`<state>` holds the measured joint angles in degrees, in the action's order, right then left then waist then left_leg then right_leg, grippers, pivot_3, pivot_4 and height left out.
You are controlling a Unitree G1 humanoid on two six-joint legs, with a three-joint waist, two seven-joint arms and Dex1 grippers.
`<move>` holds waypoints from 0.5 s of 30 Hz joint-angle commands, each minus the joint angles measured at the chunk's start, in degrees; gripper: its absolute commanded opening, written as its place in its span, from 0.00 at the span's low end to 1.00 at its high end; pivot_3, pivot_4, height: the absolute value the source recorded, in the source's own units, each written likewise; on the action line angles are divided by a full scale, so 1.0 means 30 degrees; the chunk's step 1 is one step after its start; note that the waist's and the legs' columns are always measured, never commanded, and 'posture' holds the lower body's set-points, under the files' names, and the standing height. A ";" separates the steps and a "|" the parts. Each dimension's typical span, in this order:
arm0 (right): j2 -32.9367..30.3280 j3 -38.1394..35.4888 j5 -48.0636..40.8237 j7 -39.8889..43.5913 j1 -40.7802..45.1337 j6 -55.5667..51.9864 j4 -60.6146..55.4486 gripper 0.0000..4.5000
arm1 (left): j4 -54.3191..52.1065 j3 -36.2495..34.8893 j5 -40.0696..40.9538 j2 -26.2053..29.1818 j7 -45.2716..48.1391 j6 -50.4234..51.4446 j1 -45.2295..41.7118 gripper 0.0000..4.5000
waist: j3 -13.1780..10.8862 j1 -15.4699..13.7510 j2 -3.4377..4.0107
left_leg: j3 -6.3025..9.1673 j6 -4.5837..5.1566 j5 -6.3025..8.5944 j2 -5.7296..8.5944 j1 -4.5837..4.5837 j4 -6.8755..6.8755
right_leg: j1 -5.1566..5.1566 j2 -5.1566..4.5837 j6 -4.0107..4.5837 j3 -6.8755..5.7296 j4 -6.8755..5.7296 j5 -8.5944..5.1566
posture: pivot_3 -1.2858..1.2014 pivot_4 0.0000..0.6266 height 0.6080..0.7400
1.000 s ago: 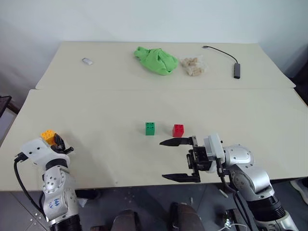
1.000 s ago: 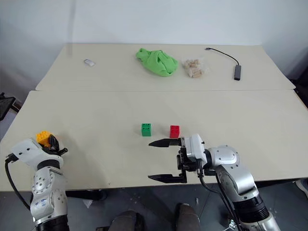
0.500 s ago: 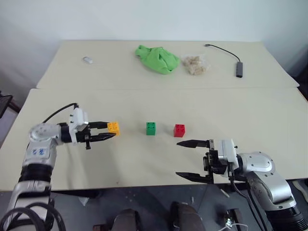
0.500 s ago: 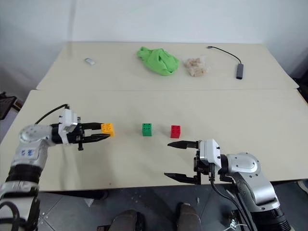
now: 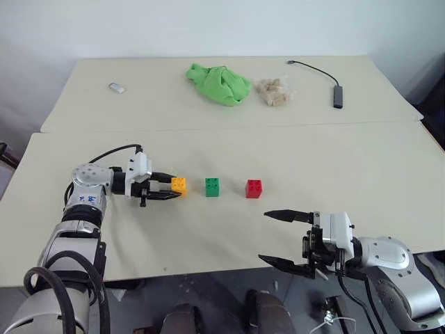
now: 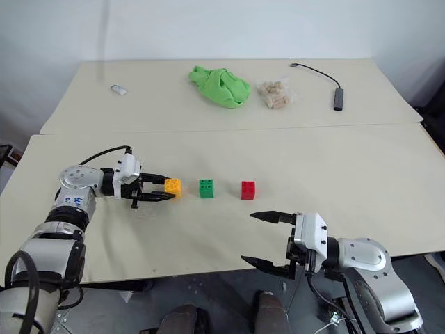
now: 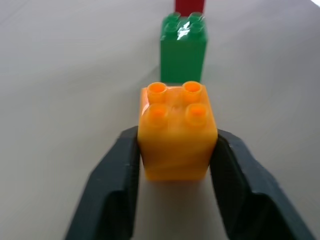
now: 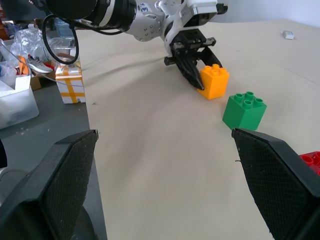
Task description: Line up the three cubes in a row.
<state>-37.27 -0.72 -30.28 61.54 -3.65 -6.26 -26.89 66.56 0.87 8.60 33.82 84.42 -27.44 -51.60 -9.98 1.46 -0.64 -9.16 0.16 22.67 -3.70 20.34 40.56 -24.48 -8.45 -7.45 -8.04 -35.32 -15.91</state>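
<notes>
The three cubes stand on the near table (image 5: 389, 181), and the green cube (image 5: 212, 186) serves as the landmark: it sits upright, studs up, about midway across the table. The red cube (image 5: 254, 188) stands to its right, apart from it, on roughly the same line. The yellow-orange cube (image 5: 179, 185) stands to the green cube's left, a slightly smaller gap away, also in line, so the three form a row running left to right.

The left claw (image 5: 172, 190) reaches in level from the left of the green cube, and its two black fingers (image 7: 112, 185) flank the yellow-orange cube on both sides. In the left wrist view the fingers lie right against the cube's sides; whether they press it or have just let go cannot be told.

The right claw (image 5: 279, 238) hangs at the table's near edge, nearer than the green cube and to its right, well apart from all three cubes. Its fingers are spread wide with nothing between them.

Far beyond the green cube, on the back table, lie a green cloth (image 5: 217, 83), a small clear bag (image 5: 273, 92), a cable with an adapter (image 5: 336, 94) and a small white object (image 5: 116, 88).
</notes>
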 commanded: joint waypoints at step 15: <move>-0.5033 -0.4481 -0.1693 0.5551 0.6154 -0.0128 0.8064 1.00 | -1.2210 -0.5580 0.4577 0.6282 -0.1382 0.8931 0.7202 0.98 | -0.0027 -0.0218 -0.0005 | 0.0015 0.0002 0.0001 -0.0024 -0.0017 0.0035 | -0.0009 -0.0004 0.0001 0.0037 -0.0069 -0.0001 | 0.52 0.24 1.00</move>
<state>-51.66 -13.54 -35.19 76.21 14.03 -7.76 -3.84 33.61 -14.31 20.41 51.89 81.38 -2.04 -30.43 -10.06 0.81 -0.65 -9.12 0.17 22.67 -3.77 20.29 40.70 -24.51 -8.46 -7.45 -7.92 -35.54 -15.91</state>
